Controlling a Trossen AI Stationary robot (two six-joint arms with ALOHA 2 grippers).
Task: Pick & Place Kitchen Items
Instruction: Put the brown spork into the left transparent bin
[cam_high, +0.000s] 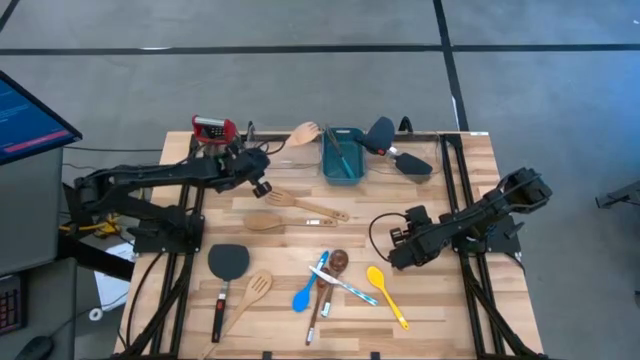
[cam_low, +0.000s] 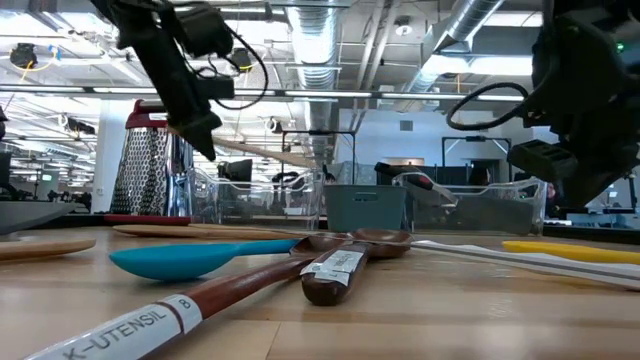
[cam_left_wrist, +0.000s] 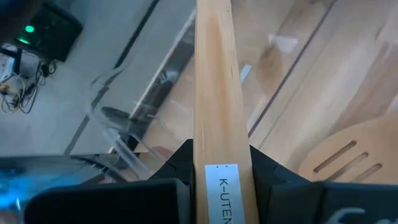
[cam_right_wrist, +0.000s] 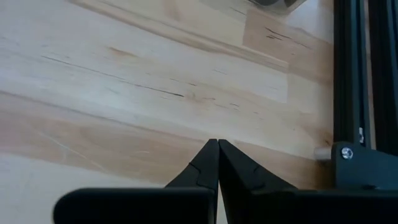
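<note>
Two dark arms worked over the wooden surface (cam_high: 440, 300). The left end effector (cam_high: 262, 160) hung above the surface's far left part, beside a clear plastic bin (cam_high: 285, 150), and its fingers (cam_left_wrist: 168, 177) were closed on the handle of a pale wooden fork (cam_high: 300, 133); in the left wrist view that handle (cam_left_wrist: 214, 93) ran straight out between the fingers with a white label on it, and the fork's tines lay out over the bin's far edge. The right end effector (cam_high: 398, 252) sat low over the right half of the surface, its fingers (cam_right_wrist: 208, 165) pressed fully together with nothing between them, above bare wood. A teal tub (cam_high: 341, 155) stood at the far edge between two clear bins, with a black spatula (cam_high: 382, 132) leaning at the right-hand bin (cam_high: 420, 160). A pale slotted spatula (cam_high: 300, 203) and a pale wooden spoon (cam_high: 270, 222) lay in the middle of the surface, apart from each other. Nearer the front lay a black spatula with a red and black handle (cam_high: 226, 270), another pale slotted spatula (cam_high: 250, 295), a blue spoon (cam_high: 308, 290), two dark-brown wooden spoons (cam_high: 330, 275) and a yellow spoon (cam_high: 385, 292); the blue and dark-brown spoons crossed in one cluster, with a pale, thin utensil lying across them. A metal grater with a red top (cam_high: 213, 128) stood at the far left corner.
</note>
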